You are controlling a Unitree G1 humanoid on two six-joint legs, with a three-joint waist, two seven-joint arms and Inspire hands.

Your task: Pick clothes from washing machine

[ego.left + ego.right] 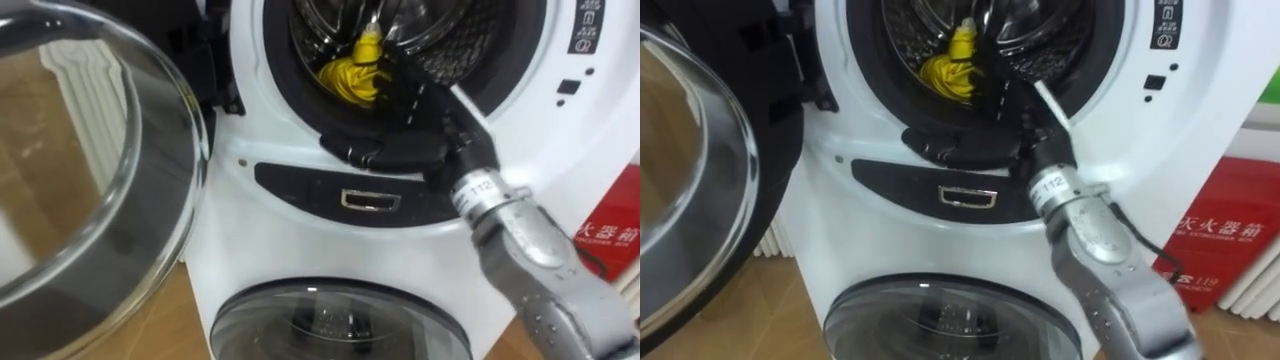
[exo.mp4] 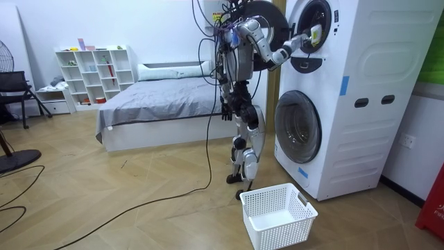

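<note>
Inside the upper drum (image 1: 445,35), right hand (image 1: 408,95) meets yellow cloth (image 1: 352,80) — can't tell its grip; I'd clench firmly before pulling.

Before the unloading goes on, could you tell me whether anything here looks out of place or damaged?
Nothing stands out. The upper door is swung open, the yellow cloth lies inside the drum by the right hand, and the white basket stands upright on the floor.
</note>
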